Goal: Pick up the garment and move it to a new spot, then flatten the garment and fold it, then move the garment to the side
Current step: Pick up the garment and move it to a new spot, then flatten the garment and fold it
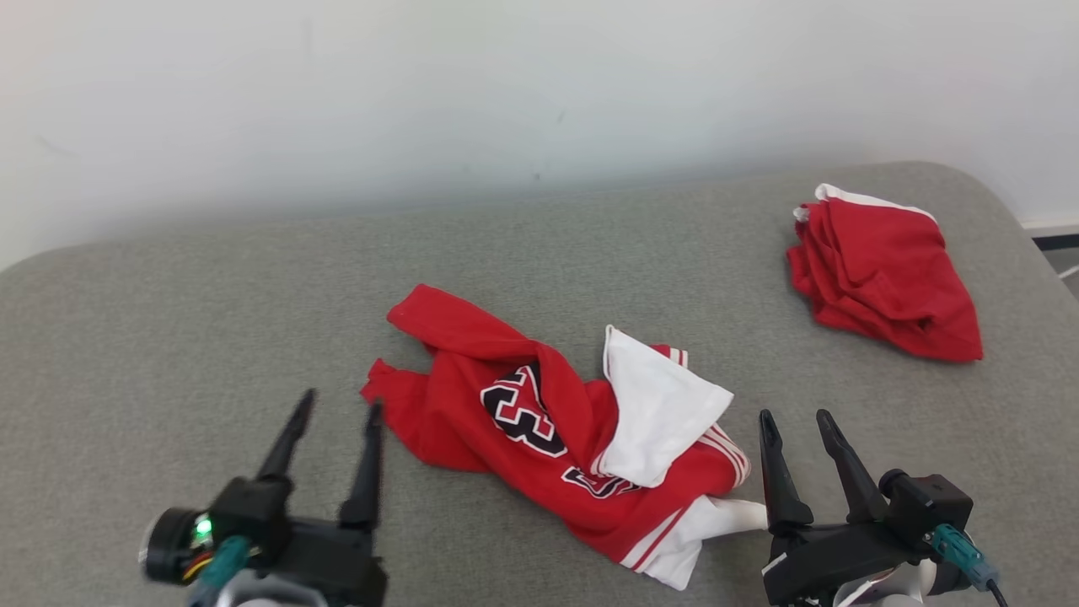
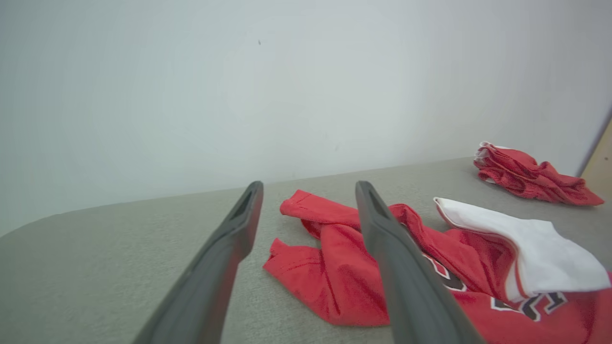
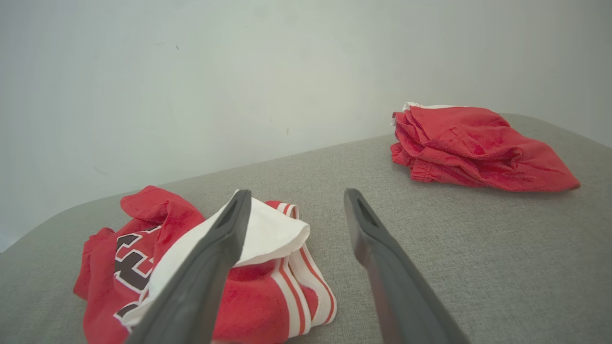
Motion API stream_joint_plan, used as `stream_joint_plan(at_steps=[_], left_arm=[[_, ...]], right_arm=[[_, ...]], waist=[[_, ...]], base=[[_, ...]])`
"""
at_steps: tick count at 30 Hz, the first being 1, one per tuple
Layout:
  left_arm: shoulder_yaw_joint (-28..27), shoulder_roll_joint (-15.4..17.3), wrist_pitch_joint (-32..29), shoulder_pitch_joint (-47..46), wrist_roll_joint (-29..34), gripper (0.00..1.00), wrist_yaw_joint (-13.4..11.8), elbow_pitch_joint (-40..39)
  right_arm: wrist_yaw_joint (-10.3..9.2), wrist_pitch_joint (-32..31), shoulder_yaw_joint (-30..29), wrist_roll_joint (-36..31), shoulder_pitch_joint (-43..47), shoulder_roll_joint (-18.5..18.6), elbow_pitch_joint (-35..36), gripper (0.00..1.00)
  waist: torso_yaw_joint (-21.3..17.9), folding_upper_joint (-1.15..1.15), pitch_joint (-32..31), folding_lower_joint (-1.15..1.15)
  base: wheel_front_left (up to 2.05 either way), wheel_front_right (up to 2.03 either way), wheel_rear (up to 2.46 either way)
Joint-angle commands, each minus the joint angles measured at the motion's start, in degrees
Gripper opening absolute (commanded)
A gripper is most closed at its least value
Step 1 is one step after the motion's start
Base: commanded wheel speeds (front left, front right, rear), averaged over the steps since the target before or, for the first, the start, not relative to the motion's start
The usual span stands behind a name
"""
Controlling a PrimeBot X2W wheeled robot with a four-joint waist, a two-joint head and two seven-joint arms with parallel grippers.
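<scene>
garment (image 1: 548, 421) is a crumpled red top with white trim, lying in a heap on the grey cushion (image 1: 169, 337), right between the two claws. left claw (image 1: 343, 400) is released, fingers spread with nothing in them, tips just off the garment's red edge and not touching it as far as i can see. right claw (image 1: 793, 413) is spread wide and empty too, just beside the striped white hem on the garment's other side. a white flap (image 1: 657, 405) is folded over the middle, nearer the right claw than the left one. the number print (image 1: 527, 413) looks like a 23 i think, but the folds cover part of it. a second red bundle (image 1: 885, 282) sits well beyond the right claw and off to its right, apart from the garment. pale wall (image 1: 506, 84) behind it all.
</scene>
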State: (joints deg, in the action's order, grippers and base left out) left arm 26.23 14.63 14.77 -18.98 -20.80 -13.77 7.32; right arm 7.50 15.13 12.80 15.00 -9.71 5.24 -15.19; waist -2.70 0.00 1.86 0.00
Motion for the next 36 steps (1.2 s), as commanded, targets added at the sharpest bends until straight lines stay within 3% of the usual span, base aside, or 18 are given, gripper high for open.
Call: stream_joint_plan(at_steps=[1, 7, 14, 28, 36], left_arm=[[-0.5, 0.5, 0.4, 1.1, 0.3, 1.0, -0.4, -0.6], [-7.4, 2.6, 0.4, 7.8, 0.3, 1.0, -3.4, -6.0], [-12.2, 2.3, 0.4, 14.3, 1.6, 1.0, -5.1, -9.6], [-14.1, -1.0, 0.4, 14.9, 4.1, 1.0, -2.5, -9.8], [-14.9, -2.4, 0.4, 14.9, 4.8, 1.0, -1.4, -8.9]], right_arm=[[-0.02, 0.1, 0.0, -0.3, 0.8, 0.3, 0.2, 1.0], [-0.02, -0.3, 0.1, 0.4, 1.2, 0.6, 0.2, 1.0], [-0.02, -1.3, 0.4, 1.3, 1.9, 0.8, 0.0, 1.0], [-0.02, -5.9, 3.4, 5.5, 0.3, 2.5, -0.5, 1.0], [-0.02, -9.9, 5.8, 11.3, -0.3, 3.1, -0.9, 1.0]], waist=[[1.0, 0.0, -0.2, 0.0], [2.4, 0.0, -0.5, 0.0], [3.4, 0.0, -0.5, 0.0], [5.1, 0.0, 0.6, 0.0], [5.6, 0.0, 0.6, 0.0]], base=[[0.0, 0.0, 0.0], [0.0, 0.0, 0.0], [0.0, 0.0, 0.0], [0.0, 0.0, 0.0], [0.0, 0.0, 0.0]])
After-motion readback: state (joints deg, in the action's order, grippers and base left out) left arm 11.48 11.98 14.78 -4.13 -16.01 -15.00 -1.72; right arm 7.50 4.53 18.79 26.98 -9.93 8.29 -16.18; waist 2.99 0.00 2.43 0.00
